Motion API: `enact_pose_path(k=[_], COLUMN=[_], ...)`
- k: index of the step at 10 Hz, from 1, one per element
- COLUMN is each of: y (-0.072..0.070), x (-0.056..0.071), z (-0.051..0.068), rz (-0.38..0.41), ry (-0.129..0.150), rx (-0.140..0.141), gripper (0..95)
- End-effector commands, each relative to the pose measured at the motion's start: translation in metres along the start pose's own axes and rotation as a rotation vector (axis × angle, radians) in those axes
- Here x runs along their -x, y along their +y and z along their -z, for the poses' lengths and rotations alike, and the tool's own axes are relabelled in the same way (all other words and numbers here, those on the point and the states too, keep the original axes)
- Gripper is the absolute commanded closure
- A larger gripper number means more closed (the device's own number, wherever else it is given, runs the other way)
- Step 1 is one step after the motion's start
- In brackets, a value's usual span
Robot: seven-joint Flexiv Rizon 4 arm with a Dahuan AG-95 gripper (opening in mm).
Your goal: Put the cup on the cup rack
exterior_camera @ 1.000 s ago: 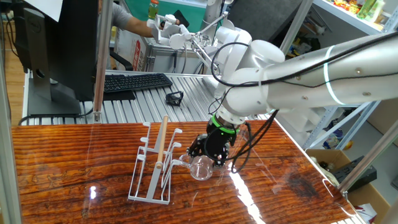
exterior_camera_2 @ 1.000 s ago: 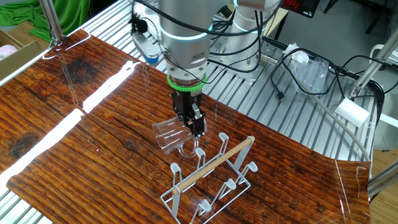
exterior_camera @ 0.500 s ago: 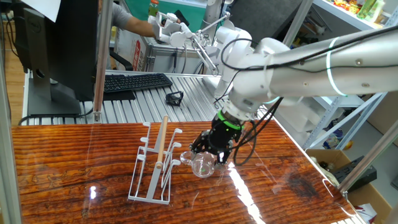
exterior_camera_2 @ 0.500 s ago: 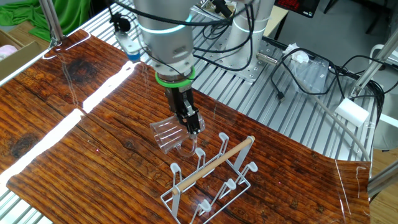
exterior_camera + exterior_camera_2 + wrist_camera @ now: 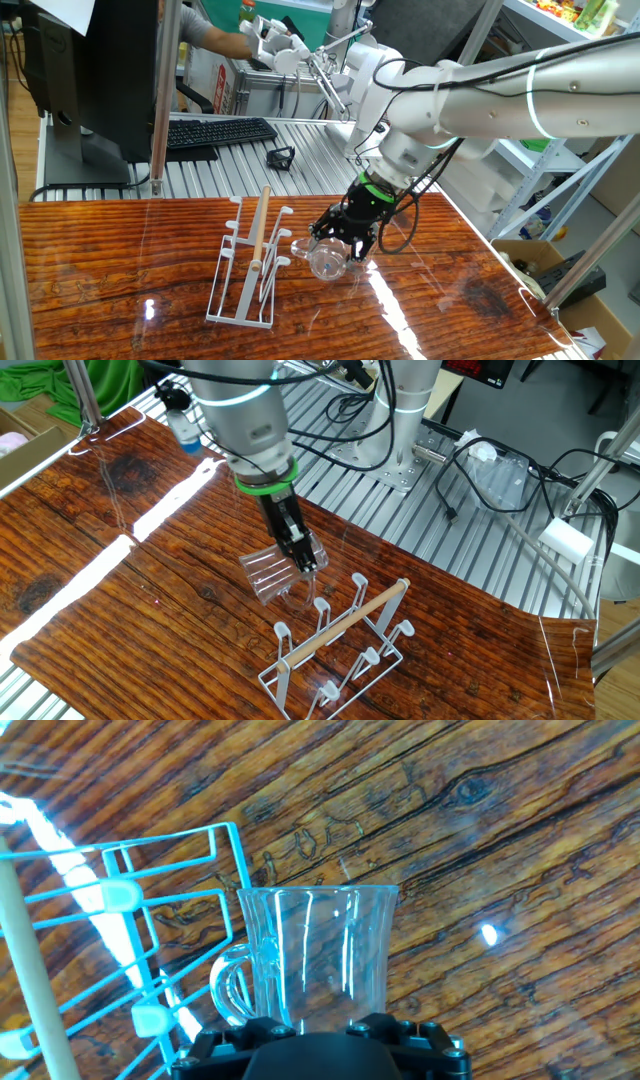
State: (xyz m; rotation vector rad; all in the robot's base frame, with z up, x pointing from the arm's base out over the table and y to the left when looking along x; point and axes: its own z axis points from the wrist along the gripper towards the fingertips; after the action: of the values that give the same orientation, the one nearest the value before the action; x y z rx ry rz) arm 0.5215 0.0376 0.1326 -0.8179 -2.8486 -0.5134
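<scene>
The cup (image 5: 327, 262) is a clear glass with a small handle. My gripper (image 5: 340, 238) is shut on it and holds it tilted just above the wooden table, right beside the cup rack (image 5: 250, 265). In the other fixed view the cup (image 5: 268, 573) hangs from my gripper (image 5: 302, 563) close to the rack's (image 5: 340, 645) near pegs. In the hand view the cup (image 5: 318, 955) fills the middle, handle to the left, next to the rack's wire pegs (image 5: 130, 895). The rack is white wire with a wooden rod handle (image 5: 260, 228).
A keyboard (image 5: 215, 132) and a small black object (image 5: 280, 156) lie on the metal bench behind the table. A monitor (image 5: 85, 80) stands at the back left. A person's arm (image 5: 215, 38) shows at the far back. Cables and a white box (image 5: 565, 540) lie at the right.
My gripper has tilted more and shifted slightly, swinging the cup's open end further over while staying beside the rack's pegs. The rack has not moved.
</scene>
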Motion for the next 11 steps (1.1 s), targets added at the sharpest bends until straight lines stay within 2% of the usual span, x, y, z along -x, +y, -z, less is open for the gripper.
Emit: enact_pose_path(k=[1, 2, 4, 9, 11], y=[0.000, 0.001, 0.001, 0.005, 0.012], x=[0.001, 0.001, 0.002, 0.005, 0.008], z=[0.003, 0.005, 0.009, 0.017, 0.021], rz=[-0.033, -0.048, -0.068, -0.118, -0.137], ry=[0.041, 0.059, 0.082, 0.142, 0.142], rx=[0.056, 0.081, 0.112, 0.177, 0.172], gripper=[95.0, 95.0, 95.0, 95.0, 95.0])
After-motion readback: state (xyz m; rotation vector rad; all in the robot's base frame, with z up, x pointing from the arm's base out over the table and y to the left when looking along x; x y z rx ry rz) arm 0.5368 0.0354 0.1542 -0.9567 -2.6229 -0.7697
